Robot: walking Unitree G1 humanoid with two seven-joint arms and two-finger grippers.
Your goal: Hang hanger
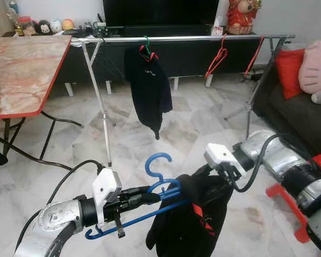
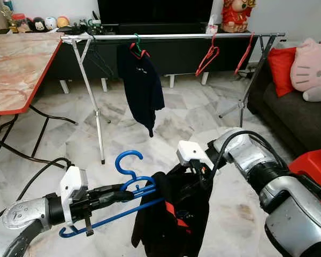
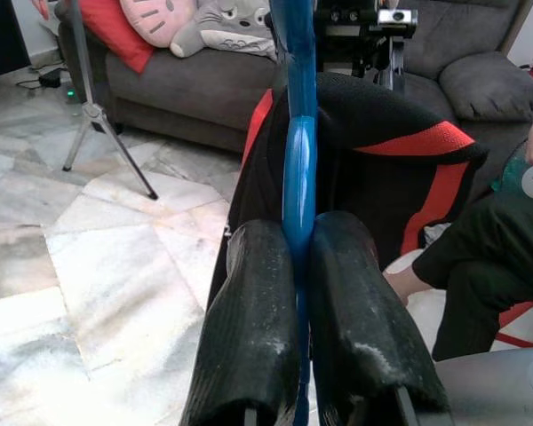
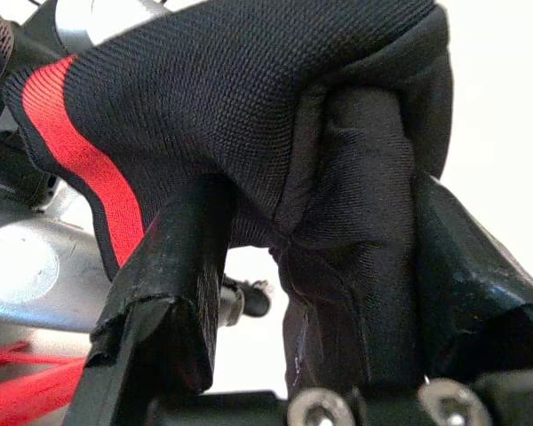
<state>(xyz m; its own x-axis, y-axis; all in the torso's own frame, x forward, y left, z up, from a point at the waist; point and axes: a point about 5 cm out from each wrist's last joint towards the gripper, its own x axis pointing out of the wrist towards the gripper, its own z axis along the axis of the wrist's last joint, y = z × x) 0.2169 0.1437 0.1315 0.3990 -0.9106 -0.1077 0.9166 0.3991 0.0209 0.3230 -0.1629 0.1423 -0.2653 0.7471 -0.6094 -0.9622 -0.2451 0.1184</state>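
The blue plastic hanger was clamped in the left end effector, its long axis level, hook upward. The black, red-striped garment on it lay between the right end effector's open fingers. The silver rail was seen well ahead and higher, nearer the left arm's load.

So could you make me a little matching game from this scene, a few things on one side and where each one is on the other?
Things:
1. blue hanger
2. black and red garment
3. dark T-shirt
4. red hangers

Places:
A. bare on the rail
B. hanging from the rail on a hanger
C. clamped in the left pincer
D. between the right pincer's open fingers, draped on the hanger

Pairs: 1-C, 2-D, 3-B, 4-A
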